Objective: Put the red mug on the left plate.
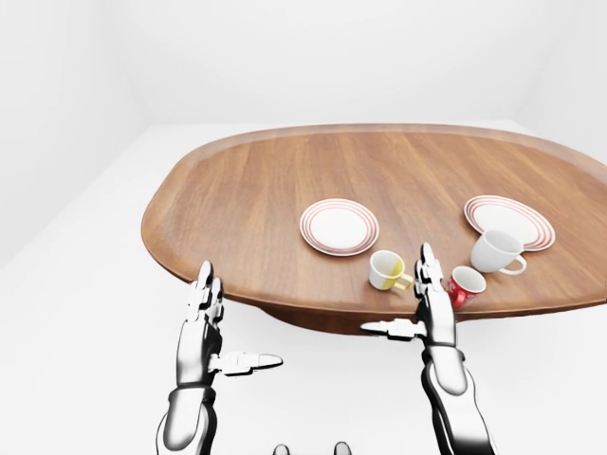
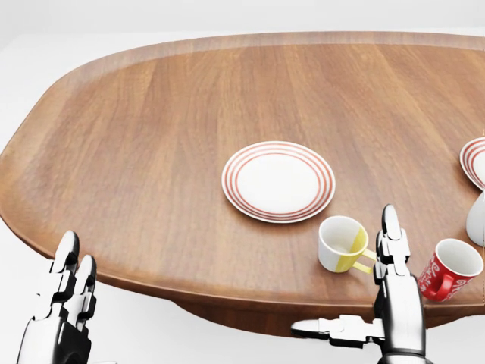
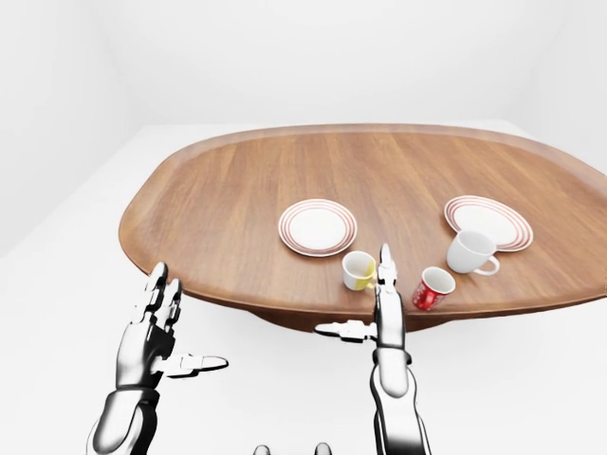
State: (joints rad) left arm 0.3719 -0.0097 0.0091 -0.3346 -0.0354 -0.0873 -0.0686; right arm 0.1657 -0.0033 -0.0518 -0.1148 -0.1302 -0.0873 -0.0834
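Observation:
The red mug (image 2: pixel 449 279) with white lettering stands near the table's lower edge, at the head view's lower right. The left plate (image 2: pixel 278 181), white with red rings and bare, lies up and to the left of it. My right hand (image 2: pixel 358 292) is open just left of the red mug and apart from it. Its fingers (image 2: pixel 391 236) point up over the table edge and its thumb sticks out to the left. My left hand (image 1: pixel 237 322) is open too, below the table's edge at the lower left, nowhere near the mugs.
A white mug with a yellow handle (image 2: pixel 342 244) stands between the plate and my right hand. A white mug (image 1: pixel 495 251) sits by a second ringed plate (image 1: pixel 509 221) on the right. The oval wooden table (image 2: pixel 151 152) stands on white floor.

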